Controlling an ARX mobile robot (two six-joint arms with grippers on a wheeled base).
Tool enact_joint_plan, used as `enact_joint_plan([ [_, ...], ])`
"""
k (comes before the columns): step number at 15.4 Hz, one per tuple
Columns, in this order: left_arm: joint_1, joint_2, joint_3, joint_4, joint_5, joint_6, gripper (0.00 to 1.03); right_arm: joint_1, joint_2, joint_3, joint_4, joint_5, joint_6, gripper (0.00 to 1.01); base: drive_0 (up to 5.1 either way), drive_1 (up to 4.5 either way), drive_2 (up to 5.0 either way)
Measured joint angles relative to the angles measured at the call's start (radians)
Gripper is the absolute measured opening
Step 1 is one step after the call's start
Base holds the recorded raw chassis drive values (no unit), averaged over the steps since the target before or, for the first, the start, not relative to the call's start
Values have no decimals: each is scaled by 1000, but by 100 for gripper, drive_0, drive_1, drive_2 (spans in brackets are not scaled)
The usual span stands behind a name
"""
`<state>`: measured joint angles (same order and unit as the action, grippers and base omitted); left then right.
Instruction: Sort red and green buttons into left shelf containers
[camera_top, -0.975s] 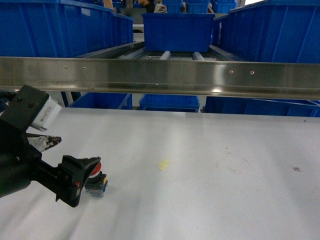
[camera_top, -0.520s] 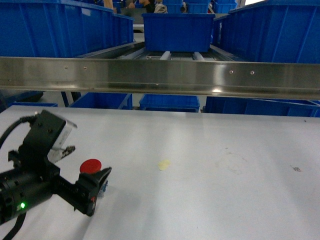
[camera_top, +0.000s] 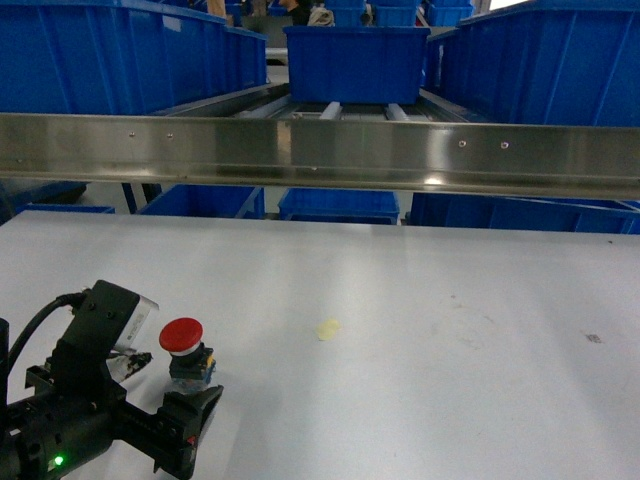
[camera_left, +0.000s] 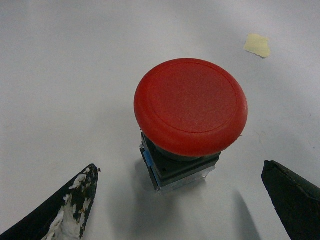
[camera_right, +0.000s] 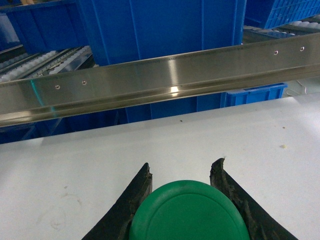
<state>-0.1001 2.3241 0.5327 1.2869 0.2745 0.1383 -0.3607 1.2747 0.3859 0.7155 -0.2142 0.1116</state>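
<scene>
Left gripper (camera_left: 180, 200): spread wide, gripping nothing, low over the white table (camera_top: 420, 340) at its near left corner.
Red button (camera_left: 190, 107): upright on the table on its black-and-blue base, between and just ahead of the two fingertips (camera_left: 75, 197), touching neither.
Right gripper (camera_right: 182, 175): fingers closed against both sides of the green button (camera_right: 189, 212), held above the table.
Left shelf containers (camera_top: 120, 55): blue bins on the rollers behind the steel rail (camera_top: 320, 150), well apart from the red button.
Yellow scrap (camera_top: 327, 328): on the table, right of the red button.

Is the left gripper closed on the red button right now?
No: in the left wrist view the left gripper is open, its fingertips spread wide apart, clear of the upright red button on the white table.
</scene>
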Motion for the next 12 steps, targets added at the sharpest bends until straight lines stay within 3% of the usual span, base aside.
enact_joint_plan([
  [12, 21, -11, 107, 0, 52, 2, 98, 0, 0, 0, 0, 0, 0, 31, 0, 0, 0],
])
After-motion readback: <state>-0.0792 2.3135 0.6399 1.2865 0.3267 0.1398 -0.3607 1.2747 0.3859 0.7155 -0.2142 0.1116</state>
